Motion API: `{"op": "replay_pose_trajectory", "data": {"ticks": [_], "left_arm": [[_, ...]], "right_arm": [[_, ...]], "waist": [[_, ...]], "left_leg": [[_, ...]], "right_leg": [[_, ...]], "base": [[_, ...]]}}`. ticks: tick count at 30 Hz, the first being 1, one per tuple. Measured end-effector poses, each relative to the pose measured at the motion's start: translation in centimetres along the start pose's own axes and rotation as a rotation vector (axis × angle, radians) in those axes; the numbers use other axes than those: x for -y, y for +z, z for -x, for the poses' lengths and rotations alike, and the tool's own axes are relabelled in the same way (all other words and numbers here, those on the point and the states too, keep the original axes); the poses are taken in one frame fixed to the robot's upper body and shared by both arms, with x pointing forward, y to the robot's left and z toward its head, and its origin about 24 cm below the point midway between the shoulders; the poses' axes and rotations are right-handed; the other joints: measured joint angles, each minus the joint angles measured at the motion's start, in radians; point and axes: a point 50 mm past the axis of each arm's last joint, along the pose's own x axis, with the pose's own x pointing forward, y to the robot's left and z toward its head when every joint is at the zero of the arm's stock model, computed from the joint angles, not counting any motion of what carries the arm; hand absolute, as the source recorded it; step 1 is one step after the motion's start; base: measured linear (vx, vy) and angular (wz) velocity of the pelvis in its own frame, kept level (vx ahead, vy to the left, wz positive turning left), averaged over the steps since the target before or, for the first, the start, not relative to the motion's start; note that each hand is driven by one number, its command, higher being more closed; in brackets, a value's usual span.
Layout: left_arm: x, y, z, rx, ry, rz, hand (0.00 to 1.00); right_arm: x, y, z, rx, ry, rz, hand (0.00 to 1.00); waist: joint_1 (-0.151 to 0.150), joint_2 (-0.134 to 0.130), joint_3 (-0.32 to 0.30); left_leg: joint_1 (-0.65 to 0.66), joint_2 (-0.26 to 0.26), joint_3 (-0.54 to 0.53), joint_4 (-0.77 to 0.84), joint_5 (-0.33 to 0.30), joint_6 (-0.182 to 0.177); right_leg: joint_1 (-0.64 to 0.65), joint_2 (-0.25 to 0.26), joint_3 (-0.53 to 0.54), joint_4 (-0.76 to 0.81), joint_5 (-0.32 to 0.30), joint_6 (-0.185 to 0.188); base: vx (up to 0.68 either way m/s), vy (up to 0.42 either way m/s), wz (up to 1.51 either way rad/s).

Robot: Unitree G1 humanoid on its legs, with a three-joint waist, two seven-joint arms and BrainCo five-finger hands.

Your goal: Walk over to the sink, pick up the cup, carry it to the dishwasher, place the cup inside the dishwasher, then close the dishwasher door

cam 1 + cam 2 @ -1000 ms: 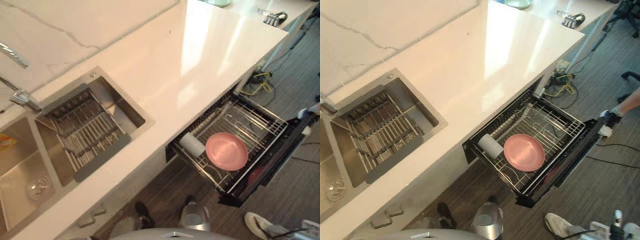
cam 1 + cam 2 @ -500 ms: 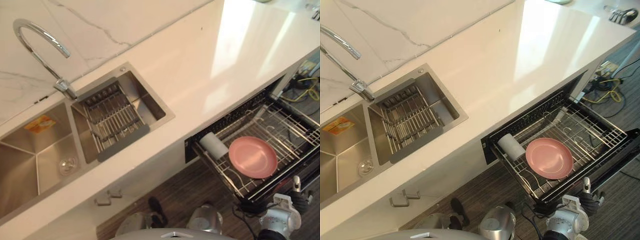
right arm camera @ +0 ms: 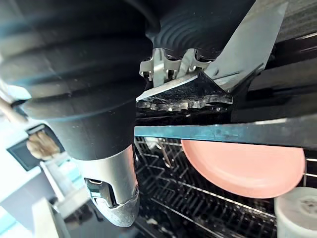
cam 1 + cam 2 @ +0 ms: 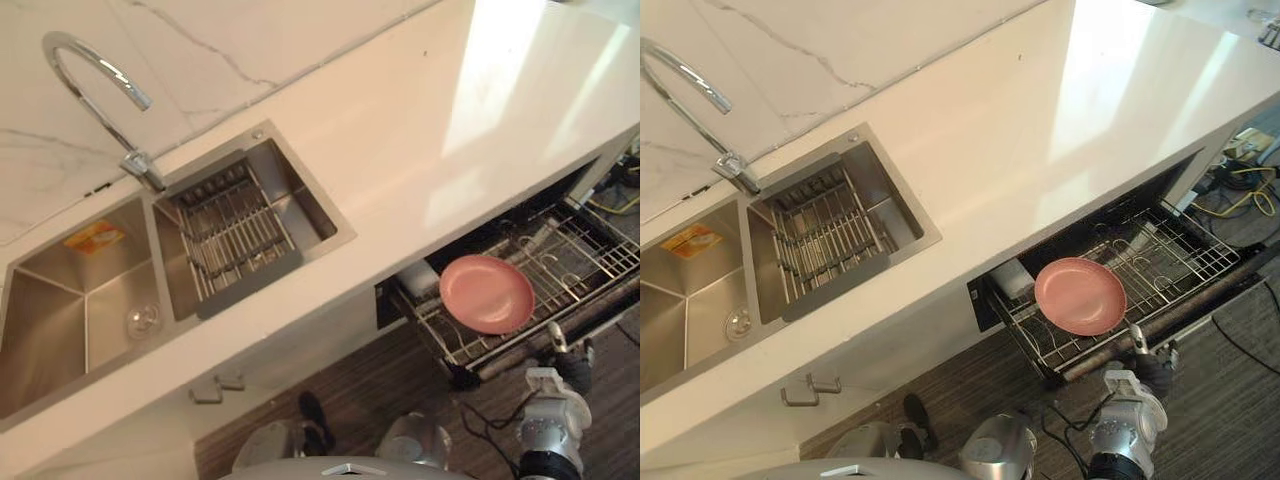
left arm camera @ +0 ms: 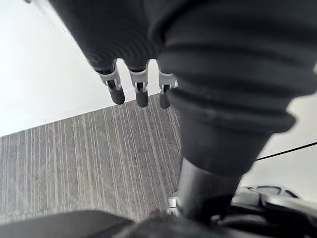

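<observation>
With the cup (image 4: 1012, 280) lying just beside the pink plate (image 4: 1080, 296), the robot's empty, straight-fingered right hand (image 4: 1143, 365) presses the dishwasher door (image 4: 1200, 305) near the plate, apparently closing it, a steady inward push likely next; left hand (image 5: 141, 89) hangs slack-fingered, empty.

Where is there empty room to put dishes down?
The counter between the sink and the dishwasher rack is bare. In the rack, the wires right of the pink plate are free. Its left end is crowded by plate and white cup; a drain basket fills one sink basin.
</observation>
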Motion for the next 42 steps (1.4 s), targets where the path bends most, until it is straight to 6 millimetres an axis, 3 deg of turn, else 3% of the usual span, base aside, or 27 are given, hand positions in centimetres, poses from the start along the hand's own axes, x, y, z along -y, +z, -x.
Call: {"op": "replay_pose_trajectory", "data": {"ticks": [4, 6, 9, 15, 18, 21, 25, 29, 32, 34, 36, 38, 42], "left_arm": [[0.1, 0.5, 0.1, 0.047, 0.013, 0.021, 0.0], [0.2, 1.4, 0.2, 0.104, 0.016, 0.015, 0.0], [0.0, 2.3, 0.5, 0.15, 0.022, 0.01, 0.0], [-0.8, 6.7, 1.6, 0.31, 0.063, -0.124, 0.0], [-0.7, 7.8, 1.8, 0.334, 0.043, -0.141, 0.0], [-0.9, 8.2, 2.0, 0.358, 0.025, -0.143, 0.0], [-1.1, 9.3, 2.3, 0.393, 0.031, -0.158, 0.0], [-0.2, 14.3, 4.3, 0.556, 0.035, -0.076, 0.0], [1.2, 16.1, 5.1, 0.661, -0.05, 0.038, 0.0], [1.2, 15.8, 5.1, 0.691, -0.097, 0.102, 0.0], [0.5, 14.3, 4.5, 0.683, -0.122, 0.163, 0.0], [-0.6, 11.1, 3.4, 0.62, -0.151, 0.232, 0.0], [-0.9, 8.2, 2.6, 0.543, -0.213, 0.315, 0.0]], "right_arm": [[-2.7, 0.2, -1.1, -0.006, 0.08, 0.014, 0.0], [-3.8, 0.8, -1.7, 0.002, 0.108, 0.007, 0.0], [-5.0, 1.1, -2.1, 0.015, 0.129, -0.014, 0.0], [-10.1, 2.1, -3.8, 0.029, 0.234, -0.032, 0.0], [-11.7, 3.0, -5.2, 0.03, 0.244, -0.013, 0.0], [-12.5, 4.8, -5.6, 0.09, 0.299, 0.041, 0.0], [-14.0, 5.7, -6.1, 0.108, 0.324, 0.04, 0.0], [-15.6, 6.3, -6.3, 0.124, 0.34, 0.012, 0.0], [-16.4, 6.1, -6.0, 0.122, 0.387, 0.026, 0.0], [-15.4, 5.1, -5.3, 0.128, 0.428, 0.041, 0.0], [-13.6, 2.7, -3.8, 0.108, 0.452, 0.045, 0.0], [-9.3, -2.2, -1.4, -0.008, 0.363, 0.077, 0.0], [-3.1, -7.8, 3.0, -0.196, 0.185, 0.181, 0.0]], "waist": [[0.017, -0.013, 0.009], [0.048, -0.017, 0.015], [0.055, -0.027, 0.023], [0.064, -0.073, 0.102], [0.071, -0.068, 0.11], [0.073, -0.065, 0.124], [0.075, -0.056, 0.155], [0.097, -0.052, 0.177], [0.094, -0.051, 0.18], [0.097, -0.054, 0.182], [0.094, -0.064, 0.188], [0.092, -0.077, 0.19], [0.09, -0.09, 0.166]], "left_leg": [[-0.023, -0.005, -0.025, -0.005, 0.011, 0.013], [-0.061, -0.011, -0.027, -0.006, 0.009, 0.025], [-0.1, -0.011, -0.025, -0.006, 0.008, 0.035], [-0.169, -0.012, -0.051, -0.008, 0.047, 0.06], [-0.195, -0.011, -0.081, -0.012, 0.06, 0.065], [-0.218, -0.008, -0.089, -0.041, 0.084, 0.065], [-0.228, 0.002, -0.105, -0.061, 0.111, 0.057], [-0.252, 0.027, -0.121, -0.072, 0.129, 0.044], [-0.246, 0.03, -0.121, -0.096, 0.139, 0.031], [-0.231, 0.028, -0.117, -0.098, 0.139, 0.031], [-0.196, 0.023, -0.116, -0.1, 0.14, 0.03], [-0.136, 0.009, -0.119, -0.105, 0.137, 0.027], [-0.125, -0.007, -0.135, -0.073, 0.093, 0.017]], "right_leg": [[-0.015, -0.016, -0.026, 0.032, -0.016, -0.014], [-0.049, -0.028, -0.037, 0.055, -0.018, -0.016], [-0.072, -0.041, -0.062, 0.067, -0.014, -0.011], [-0.124, -0.038, -0.089, 0.077, 0.001, -0.028], [-0.126, -0.026, -0.111, 0.067, 0.01, -0.029], [-0.157, -0.01, -0.109, 0.056, 0.021, -0.036], [-0.177, 0.003, -0.107, 0.059, 0.017, -0.046], [-0.216, 0.035, -0.082, 0.069, 0.006, -0.061], [-0.241, 0.047, -0.053, 0.078, 0.005, -0.062], [-0.236, 0.045, -0.044, 0.084, 0.003, -0.067], [-0.205, 0.038, -0.043, 0.091, -0.006, -0.069], [-0.144, 0.024, -0.045, 0.097, -0.032, -0.054], [-0.1, 0.016, -0.055, 0.069, -0.046, -0.031]], "base": [[-0.05, 0.021, 0.27], [-0.05, 0.044, 0.2], [-0.02, 0.035, 0.32], [0.02, -0.009, 0.12], [0.05, -0.043, 0.26], [-0.01, -0.009, 0.03], [-0.11, -0.024, -0.01], [-0.15, -0.039, -0.05], [-0.11, -0.056, -0.12], [-0.04, -0.072, -0.09], [0.02, -0.085, 0.0], [0.06, -0.089, 0.09], [0.09, -0.056, 0.12]]}}
